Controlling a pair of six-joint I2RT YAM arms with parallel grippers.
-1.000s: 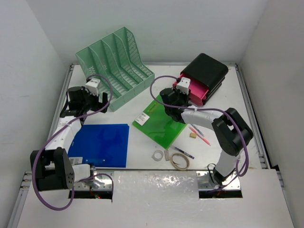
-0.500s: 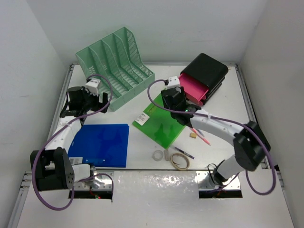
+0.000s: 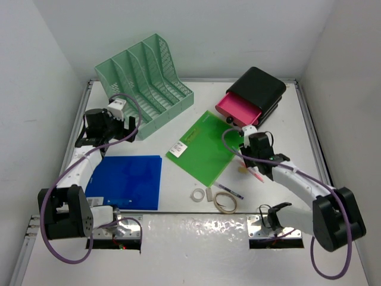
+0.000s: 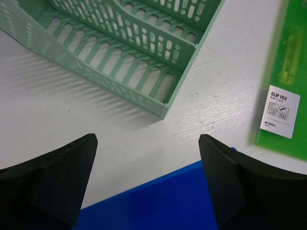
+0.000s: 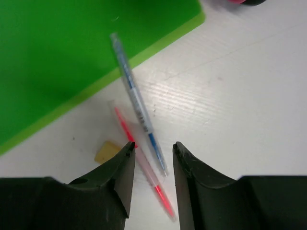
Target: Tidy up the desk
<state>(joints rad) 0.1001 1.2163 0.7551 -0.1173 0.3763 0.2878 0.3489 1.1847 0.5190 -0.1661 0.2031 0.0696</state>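
Note:
The white desk (image 3: 286, 134) holds a green clip file (image 3: 205, 146), a blue folder (image 3: 126, 182), loose pens and tape rolls. My right gripper (image 3: 255, 157) hangs low over a blue pen (image 5: 136, 103) and a pink pen (image 5: 144, 167). Its jaws stand a narrow gap apart (image 5: 153, 148) and grip nothing. A small tan eraser (image 5: 106, 151) lies just left of them. My left gripper (image 3: 111, 131) is wide open (image 4: 148, 143) above the far edge of the blue folder (image 4: 158, 203), near the rack's corner.
A mint-green mesh file rack (image 3: 146, 77) stands at the back left. A black drawer box (image 3: 260, 86) with its pink drawer (image 3: 237, 110) pulled out is at the back right. Two tape rolls (image 3: 225, 203), a white eraser (image 3: 209, 194) and another pen (image 3: 230, 191) lie near the front.
My right arm has drawn back from the pink drawer, moving right and nearer across the green file to over the two pens. The left arm has not moved.

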